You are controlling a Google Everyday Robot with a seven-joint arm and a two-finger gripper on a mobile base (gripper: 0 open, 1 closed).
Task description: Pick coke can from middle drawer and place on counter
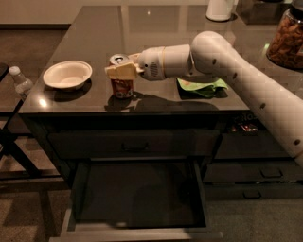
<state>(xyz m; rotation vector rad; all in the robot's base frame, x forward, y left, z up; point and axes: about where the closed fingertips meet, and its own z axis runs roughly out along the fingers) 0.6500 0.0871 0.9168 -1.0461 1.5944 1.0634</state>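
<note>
The coke can (122, 88) stands upright on the counter (94, 33) near its front edge, right of a white bowl. My gripper (121, 71) reaches in from the right at the end of the white arm and is opening around the can's upper half; its cream fingers (118, 72) hide the can's middle, while the silver top shows behind them. The middle drawer (142, 196) is pulled open below the counter, and its dark bottom holds nothing that I can see.
A white bowl (67, 74) sits left of the can. A green packet (202, 87) lies under my arm. A jar of nuts (286, 40) stands at the far right and a white container (220, 9) at the back. A clear plastic bottle (20, 81) is off the counter's left side.
</note>
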